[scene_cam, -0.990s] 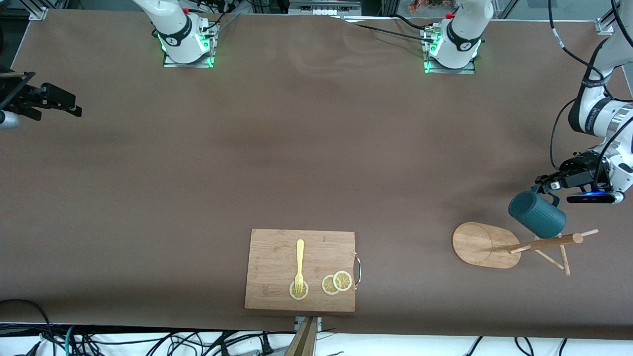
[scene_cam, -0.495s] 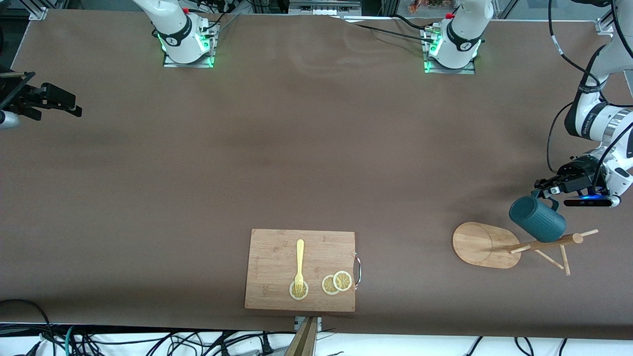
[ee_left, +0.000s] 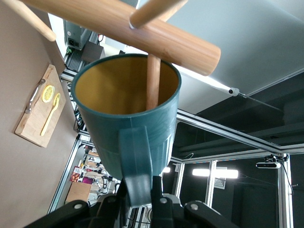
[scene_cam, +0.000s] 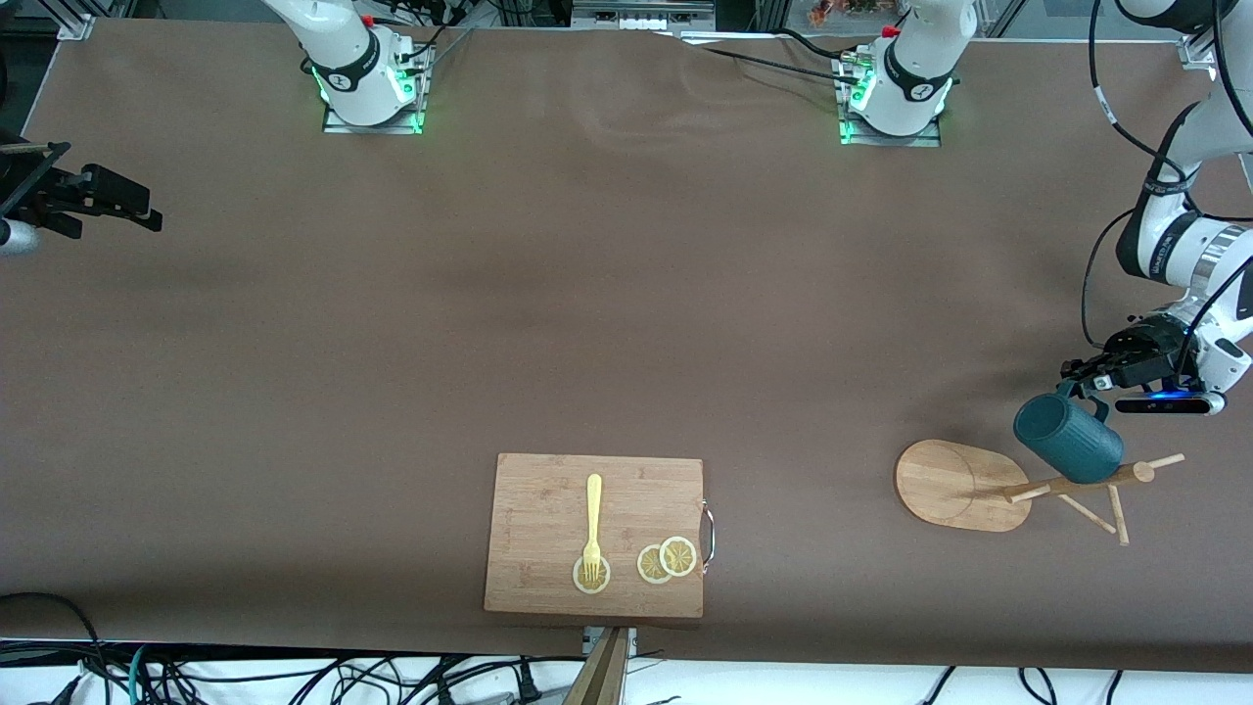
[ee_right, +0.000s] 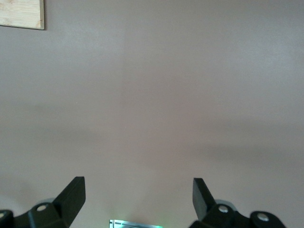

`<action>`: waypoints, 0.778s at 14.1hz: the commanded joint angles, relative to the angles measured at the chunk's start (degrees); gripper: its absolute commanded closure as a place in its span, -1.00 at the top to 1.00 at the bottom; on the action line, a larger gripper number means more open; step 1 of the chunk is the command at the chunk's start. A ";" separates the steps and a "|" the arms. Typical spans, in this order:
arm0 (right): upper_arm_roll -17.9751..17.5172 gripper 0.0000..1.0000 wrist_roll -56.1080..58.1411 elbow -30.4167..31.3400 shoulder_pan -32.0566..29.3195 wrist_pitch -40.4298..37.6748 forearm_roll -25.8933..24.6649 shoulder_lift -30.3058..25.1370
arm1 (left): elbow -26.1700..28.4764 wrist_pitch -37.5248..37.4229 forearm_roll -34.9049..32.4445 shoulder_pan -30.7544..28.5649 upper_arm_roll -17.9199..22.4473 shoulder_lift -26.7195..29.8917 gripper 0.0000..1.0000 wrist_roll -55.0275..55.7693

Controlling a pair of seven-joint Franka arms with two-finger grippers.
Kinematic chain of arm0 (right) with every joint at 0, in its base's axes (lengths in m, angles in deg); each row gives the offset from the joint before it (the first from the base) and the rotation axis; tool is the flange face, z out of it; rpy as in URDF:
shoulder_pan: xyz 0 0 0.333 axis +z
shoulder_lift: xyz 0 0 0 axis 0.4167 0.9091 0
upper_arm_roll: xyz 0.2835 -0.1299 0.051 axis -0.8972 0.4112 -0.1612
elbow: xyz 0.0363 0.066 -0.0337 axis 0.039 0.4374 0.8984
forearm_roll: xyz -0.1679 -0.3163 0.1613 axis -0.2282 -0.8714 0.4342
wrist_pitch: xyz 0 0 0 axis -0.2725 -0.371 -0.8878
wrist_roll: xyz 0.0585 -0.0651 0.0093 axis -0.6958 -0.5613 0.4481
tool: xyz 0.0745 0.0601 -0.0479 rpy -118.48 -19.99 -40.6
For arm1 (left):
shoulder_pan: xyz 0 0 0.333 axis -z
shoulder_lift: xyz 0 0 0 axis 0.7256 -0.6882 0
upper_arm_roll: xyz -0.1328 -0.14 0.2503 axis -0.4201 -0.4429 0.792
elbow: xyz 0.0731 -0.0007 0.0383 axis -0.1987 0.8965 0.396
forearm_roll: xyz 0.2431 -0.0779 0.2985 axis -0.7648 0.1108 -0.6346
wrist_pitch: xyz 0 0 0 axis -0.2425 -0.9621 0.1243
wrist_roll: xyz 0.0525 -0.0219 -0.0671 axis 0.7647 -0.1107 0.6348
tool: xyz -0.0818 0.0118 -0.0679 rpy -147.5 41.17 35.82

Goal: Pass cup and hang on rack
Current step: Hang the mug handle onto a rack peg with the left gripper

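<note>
Cup (scene_cam: 1067,437), dark teal and ribbed, is off the worktop (scene_cam: 587,313), tilted on its side at the top of the rack (scene_cam: 1028,485), toward the left arm's end. Left gripper (scene_cam: 1085,373) is clamped on the cup's loop handle (ee_left: 137,166). In the left wrist view one thin peg (ee_left: 153,80) of the rack reaches into the cup's yellowish inside, with the rack's pole (ee_left: 123,26) just beside the rim. The rack's oval base (scene_cam: 950,485) rests on the worktop.

Right gripper (ee_right: 138,194) waits over bare worktop at the right arm's end, fingers spread wide, holding nothing.

Bamboo cutting board (scene_cam: 548,499) lies near the front camera's edge, carrying a yellow fork (scene_cam: 592,524) and lemon slices (scene_cam: 668,560).
</note>
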 commanded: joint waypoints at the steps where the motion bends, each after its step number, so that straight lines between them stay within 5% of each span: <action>1: -0.02 1.00 -0.23 -1.17 -0.04 -0.94 0.97 0.37 | -1.80 -1.72 2.89 -0.35 -0.34 -2.09 -0.86 0.23; 4: -0.02 1.00 -0.23 -1.17 -0.04 -0.94 0.97 0.37 | -3.29 -3.04 2.73 -0.70 -0.34 -3.50 -0.51 -1.43; 5: -0.02 1.00 -0.14 -1.08 -0.04 -1.03 0.97 0.29 | -3.29 -3.13 2.46 -1.05 -0.34 -3.42 -0.23 -1.61; 8: -0.02 1.00 -0.14 -1.17 -0.04 -0.94 0.97 0.37 | -3.29 -3.13 1.76 -1.05 -0.34 -3.42 1.00 -6.43; 11: -0.02 1.00 -0.05 -1.17 -0.04 -0.94 0.97 0.37 | -3.29 -3.13 -2.18 -1.05 -0.25 -2.28 1.00 -7.68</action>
